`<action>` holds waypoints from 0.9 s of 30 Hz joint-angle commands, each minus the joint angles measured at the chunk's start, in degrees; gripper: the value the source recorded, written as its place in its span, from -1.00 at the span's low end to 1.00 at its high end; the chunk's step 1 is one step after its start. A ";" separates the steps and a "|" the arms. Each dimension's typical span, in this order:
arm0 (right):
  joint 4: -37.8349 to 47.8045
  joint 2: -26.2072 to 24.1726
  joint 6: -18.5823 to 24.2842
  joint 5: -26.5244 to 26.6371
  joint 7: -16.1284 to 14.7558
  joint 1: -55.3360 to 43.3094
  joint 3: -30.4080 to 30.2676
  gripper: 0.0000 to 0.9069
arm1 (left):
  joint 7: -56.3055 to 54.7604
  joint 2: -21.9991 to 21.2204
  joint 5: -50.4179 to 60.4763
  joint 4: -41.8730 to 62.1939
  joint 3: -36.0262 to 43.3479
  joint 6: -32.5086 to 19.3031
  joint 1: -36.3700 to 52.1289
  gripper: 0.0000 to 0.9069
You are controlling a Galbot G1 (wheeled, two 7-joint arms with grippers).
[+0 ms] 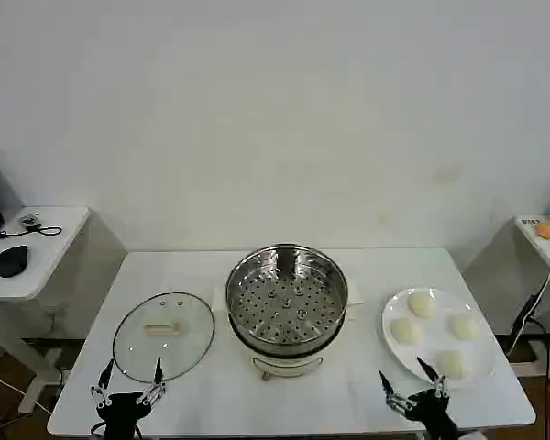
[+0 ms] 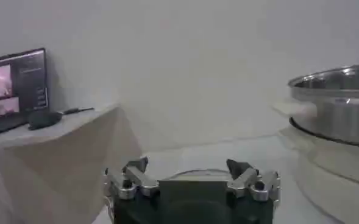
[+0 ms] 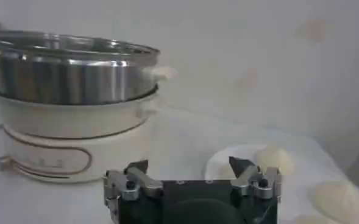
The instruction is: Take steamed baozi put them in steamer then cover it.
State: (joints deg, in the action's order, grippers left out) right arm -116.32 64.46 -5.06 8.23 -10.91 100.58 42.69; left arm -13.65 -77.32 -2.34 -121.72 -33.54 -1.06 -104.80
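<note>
My left gripper [image 1: 128,373] hangs spread just before the cover [image 1: 163,333] lying flat on the table [image 1: 367,266], the empty steamer [image 1: 286,295] stands mid-table, and my right gripper [image 1: 411,379] gapes beside the plate [image 1: 394,307] bearing four steamed baozi [image 1: 423,303].

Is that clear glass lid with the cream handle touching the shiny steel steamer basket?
Apart. In the head view, the round clear glass lid lies flat on the white table, with a strip of bare tabletop between it and the stainless-steel steamer basket.

No legible text or labels.
</note>
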 commanded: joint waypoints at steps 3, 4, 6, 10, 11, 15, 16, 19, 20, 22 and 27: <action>3.27 -16.00 -9.75 -5.61 -9.71 -7.44 9.44 1.00 | 5.10 0.19 4.54 -0.07 -2.17 6.00 1.96 1.00; 5.40 -19.61 -9.41 -8.25 -15.56 -9.04 10.87 1.00 | 5.03 0.23 4.68 0.06 -2.22 5.75 1.86 1.00; 7.80 -23.41 -9.14 -9.69 -19.87 -11.06 11.32 1.00 | 5.14 0.30 5.89 0.06 -2.22 4.79 1.57 1.00; 14.05 -32.46 -5.87 -16.76 -31.57 -18.30 8.27 1.00 | 5.20 -0.20 9.13 -0.54 -3.17 2.48 0.64 1.00; 14.46 -33.28 -5.34 -17.57 -33.57 -19.81 7.15 1.00 | 5.24 -0.17 9.11 -0.88 -3.27 2.48 0.47 1.00; 19.77 -38.39 -1.53 -23.77 -41.86 -29.68 -0.66 1.00 | 5.47 -0.10 8.91 -2.38 -4.69 2.53 -0.25 1.00; 21.44 -39.35 -0.29 -24.89 -43.22 -33.18 -4.24 1.00 | 5.60 -0.03 8.93 -2.57 -5.16 2.52 -0.41 1.00; 26.78 -41.49 3.80 -26.65 -46.55 -44.55 -15.76 1.00 | 5.57 0.14 8.91 -2.89 -6.05 2.51 -0.76 1.00; 28.38 -41.83 4.44 -26.72 -47.18 -50.04 -19.90 1.00 | 5.54 0.02 8.92 -2.95 -6.30 2.49 -0.90 1.00; 33.06 -42.03 6.60 -27.16 -48.20 -60.33 -30.49 1.00 | 4.94 -0.21 8.77 -3.30 -6.36 2.48 -1.00 1.00; 42.67 -38.85 11.43 -31.62 -51.40 -79.07 -49.25 1.00 | 4.02 -1.44 8.44 -4.75 -6.62 2.17 -1.42 1.00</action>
State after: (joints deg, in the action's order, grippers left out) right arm -87.91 29.76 -0.02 -16.36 -52.85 50.92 19.67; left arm -9.09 -77.73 5.13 -124.62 -38.92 1.40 -105.79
